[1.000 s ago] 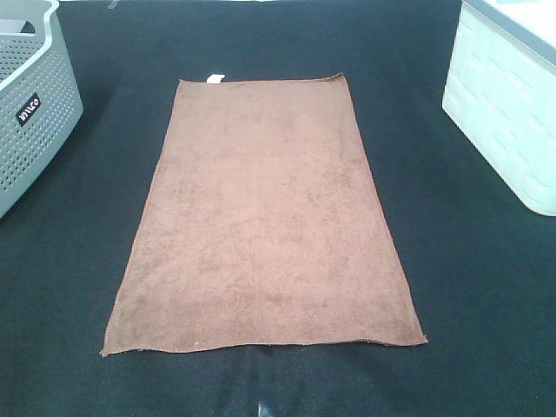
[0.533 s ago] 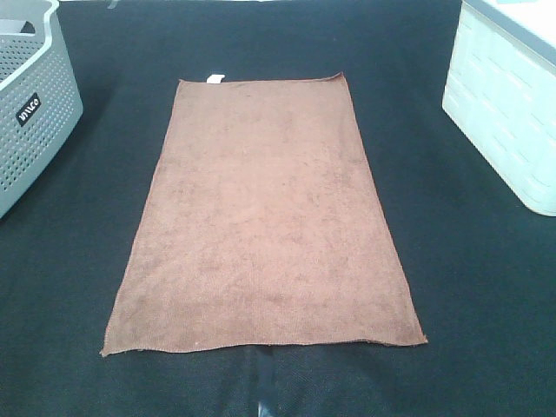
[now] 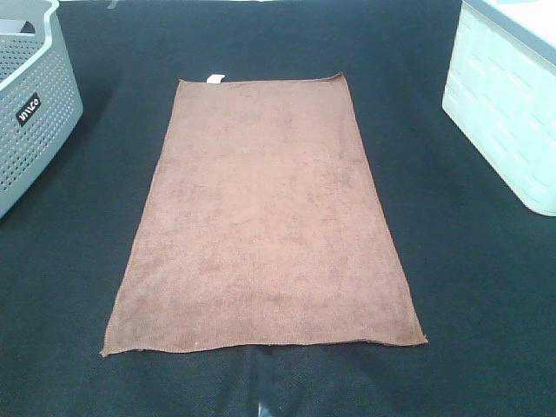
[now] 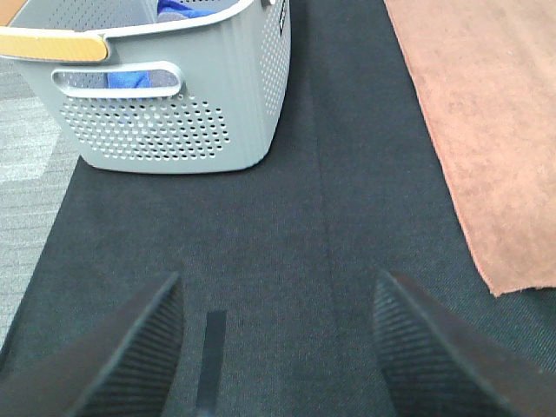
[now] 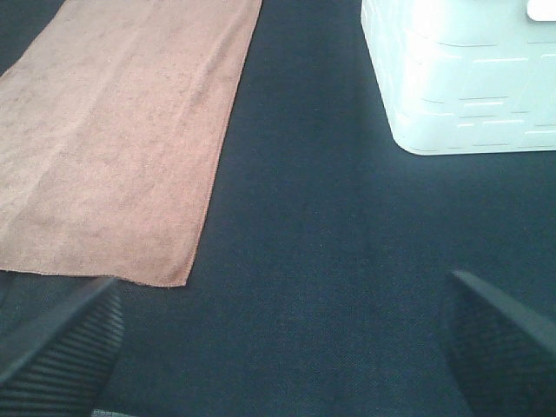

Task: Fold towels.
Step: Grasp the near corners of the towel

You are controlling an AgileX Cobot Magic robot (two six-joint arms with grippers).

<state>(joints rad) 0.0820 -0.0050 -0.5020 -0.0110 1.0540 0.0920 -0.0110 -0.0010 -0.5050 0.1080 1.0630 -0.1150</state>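
The reddish-brown towel lies flat and unfolded on the black mat, long side running away from me, with a small white tag at its far short edge. It also shows in the left wrist view and in the right wrist view. Neither gripper shows in the exterior high view. My left gripper is open and empty over bare mat, apart from the towel's near left corner. My right gripper is open and empty over bare mat, apart from the towel's near right corner.
A grey perforated basket stands at the left edge; in the left wrist view blue cloth shows inside it. A white bin stands at the right, also in the right wrist view. Black mat surrounds the towel.
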